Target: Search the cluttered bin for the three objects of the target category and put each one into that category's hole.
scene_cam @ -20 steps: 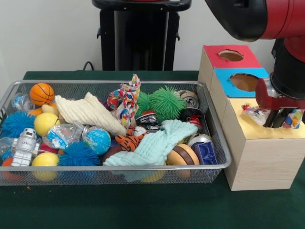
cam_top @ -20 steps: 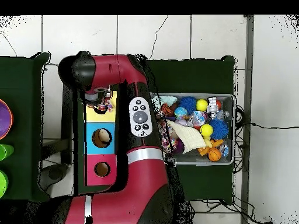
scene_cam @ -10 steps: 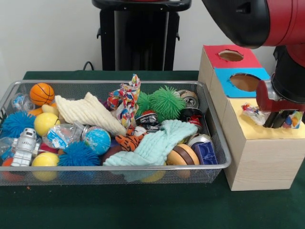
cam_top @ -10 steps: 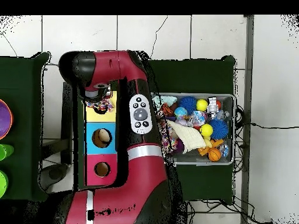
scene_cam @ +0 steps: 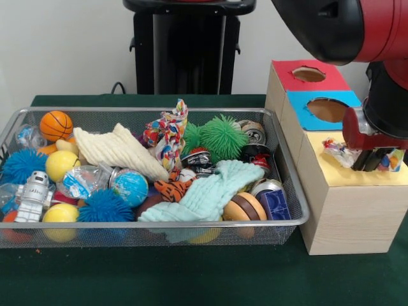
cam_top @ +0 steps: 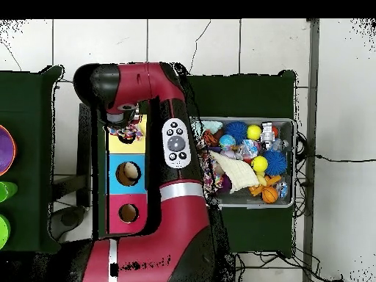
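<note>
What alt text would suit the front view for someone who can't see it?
A red robot arm's gripper sits on the yellow section of a wooden box, beside a crinkly wrapped item. Left, a wire bin overflows with balls, cloths and cans.

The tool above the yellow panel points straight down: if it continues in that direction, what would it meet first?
Most likely the crinkly wrapped toy at its tips, lying on the box's yellow panel. The tool stands right over it. Whether they already touch is unclear, as is any hole beneath.
</note>
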You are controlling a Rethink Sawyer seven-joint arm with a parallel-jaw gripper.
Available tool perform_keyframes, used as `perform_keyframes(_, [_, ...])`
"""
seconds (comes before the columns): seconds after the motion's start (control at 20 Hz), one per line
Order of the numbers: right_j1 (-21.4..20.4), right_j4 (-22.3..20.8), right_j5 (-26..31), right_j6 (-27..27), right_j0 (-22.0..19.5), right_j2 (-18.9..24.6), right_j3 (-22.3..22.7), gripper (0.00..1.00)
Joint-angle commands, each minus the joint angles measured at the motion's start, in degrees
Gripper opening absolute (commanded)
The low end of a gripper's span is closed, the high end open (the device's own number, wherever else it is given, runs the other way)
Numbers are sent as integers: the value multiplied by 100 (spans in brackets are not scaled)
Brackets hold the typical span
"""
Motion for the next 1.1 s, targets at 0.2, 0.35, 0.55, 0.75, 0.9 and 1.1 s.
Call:
perform_keyframes(0.2, [1410, -1247, -3084, -1048, -700, 113, 398, 0])
perform_keyframes(0.35, [1360, -1243, -3303, -976, -774, 146, 577, 0])
perform_keyframes(0.55, [1360, -1296, -3738, -987, -915, 241, 749, 0])
perform_keyframes(0.75, [1331, -1381, -4059, -839, -1017, 305, 868, 0])
perform_keyframes(0.9, [1297, -1542, -4142, -567, -1014, 182, 835, 0])
perform_keyframes(1.1, [1341, -1554, -4196, -551, -1090, 175, 802, 0])
